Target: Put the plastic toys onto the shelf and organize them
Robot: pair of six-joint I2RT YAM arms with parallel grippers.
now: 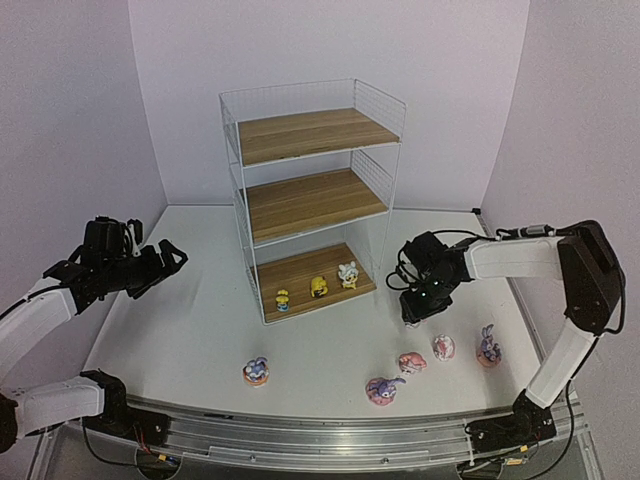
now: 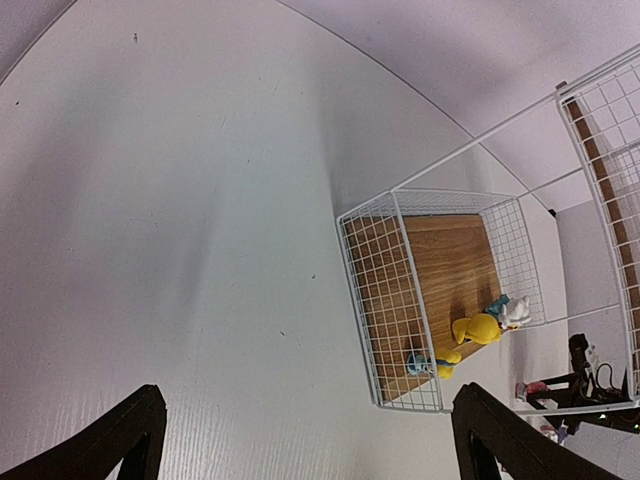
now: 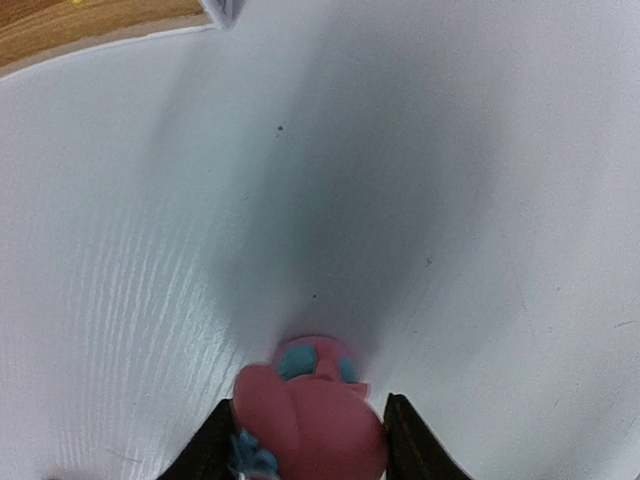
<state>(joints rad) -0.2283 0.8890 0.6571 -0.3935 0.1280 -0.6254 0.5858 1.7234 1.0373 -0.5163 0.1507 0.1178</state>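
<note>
The white wire shelf (image 1: 315,200) stands mid-table. Three small yellow/white toys (image 1: 319,287) sit on its bottom board, and they also show in the left wrist view (image 2: 478,328). My right gripper (image 1: 417,308) is right of the shelf and shut on a pink toy (image 3: 310,415), low over the table. On the near table stand three purple bunnies (image 1: 256,371), (image 1: 382,390), (image 1: 488,347) and two pink-white toys (image 1: 411,362), (image 1: 443,347). My left gripper (image 1: 168,260) is open and empty, raised at the far left; it also shows in the left wrist view (image 2: 310,425).
The shelf's top and middle boards are bare. Its bottom board (image 2: 450,260) shows through the wire side, and a corner of it shows in the right wrist view (image 3: 80,25). A metal rail (image 1: 330,440) runs along the near table edge. Purple walls close the back and sides.
</note>
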